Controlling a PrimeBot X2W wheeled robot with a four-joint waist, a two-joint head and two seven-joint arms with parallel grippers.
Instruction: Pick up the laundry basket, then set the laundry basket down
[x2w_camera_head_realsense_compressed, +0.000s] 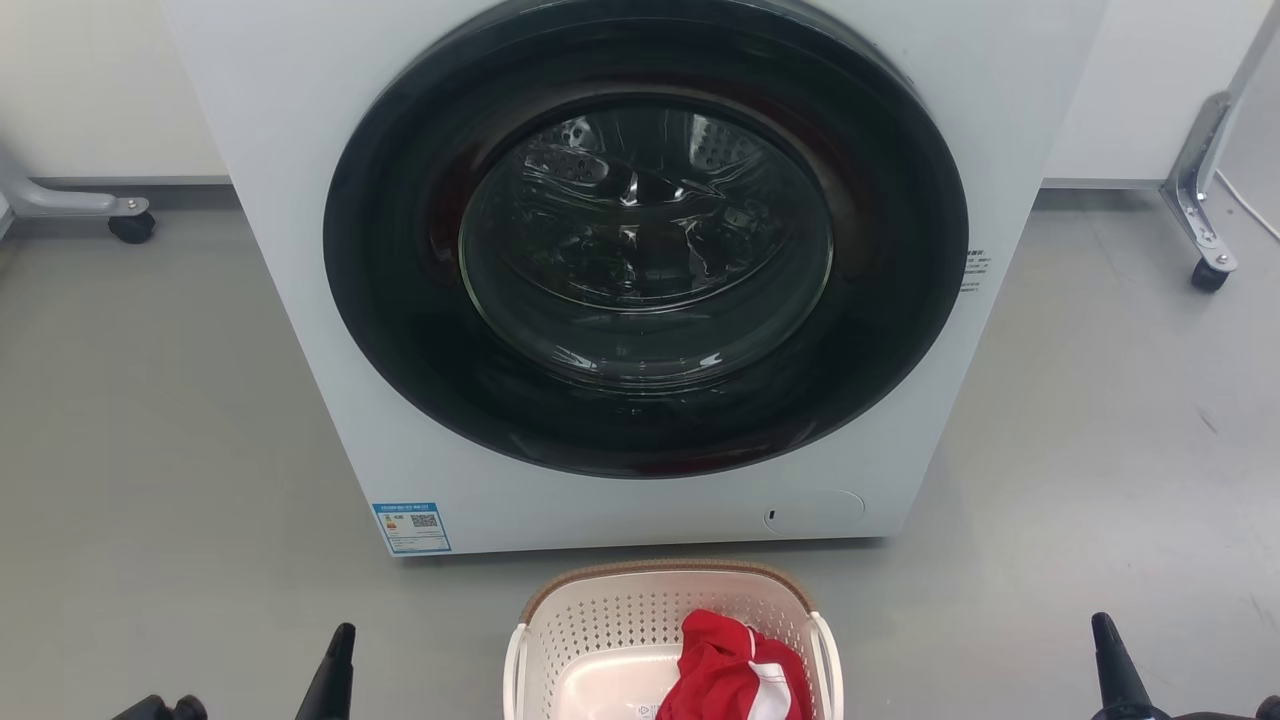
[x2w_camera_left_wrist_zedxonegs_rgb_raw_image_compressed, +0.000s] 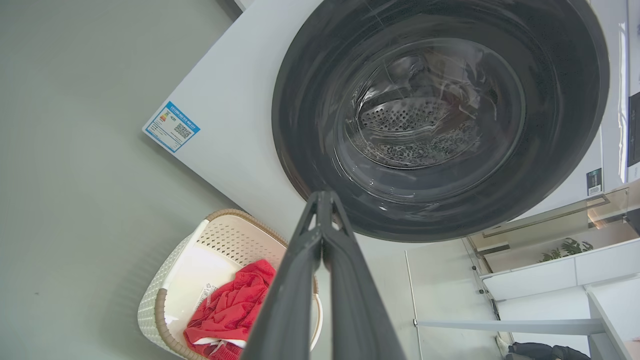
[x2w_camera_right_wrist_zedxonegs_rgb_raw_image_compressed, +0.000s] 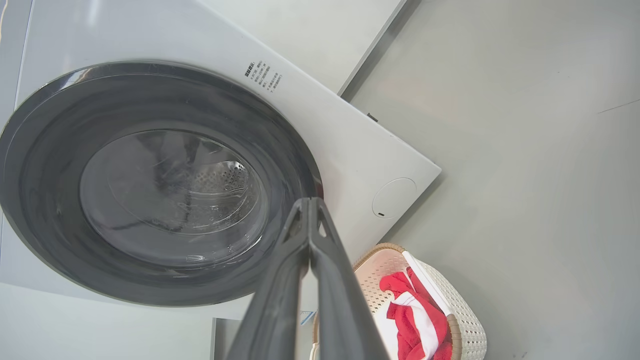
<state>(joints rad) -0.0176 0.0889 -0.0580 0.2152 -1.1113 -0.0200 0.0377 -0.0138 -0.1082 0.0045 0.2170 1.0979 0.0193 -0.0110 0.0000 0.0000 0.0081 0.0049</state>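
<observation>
Left gripper (x2w_camera_left_wrist_zedxonegs_rgb_raw_image_compressed: 322, 200): clenched tip to tip, with nothing between the fingers. It hangs to the left of the basket and clear of it.
Right gripper (x2w_camera_right_wrist_zedxonegs_rgb_raw_image_compressed: 309, 202): also clenched and empty. It hangs well off to the right of the basket.
Basket position: the laundry basket (x2w_camera_head_realsense_compressed: 590, 625) stands upright on the floor (x2w_camera_head_realsense_compressed: 150, 450), centred between your two grippers. It is near the washer front, with a strip of floor between them.
Basket look: cream-white plastic with rounded corners, perforated walls and a brown woven-look rim. A white loop handle sits on the left (x2w_camera_head_realsense_compressed: 515, 670) and another on the right (x2w_camera_head_realsense_compressed: 828, 660).
Load: a red garment (x2w_camera_head_realsense_compressed: 725, 670) with white striping is heaped toward the right wall. The left half of the base is bare.
Stage: you cannot settle this from the scene. A basket at rest with both grippers free fits one waiting to be lifted, and equally one already put back down.
Handling note: treat the two loop handles as the hold points. Expect the basket to weigh slightly to the right, and keep the rim level whenever it is carried.
Clearance: allow for the washer (x2w_camera_head_realsense_compressed: 300, 150) close behind the basket.
Washer door (x2w_camera_head_realsense_compressed: 645, 240): shut, with dark glass.
</observation>
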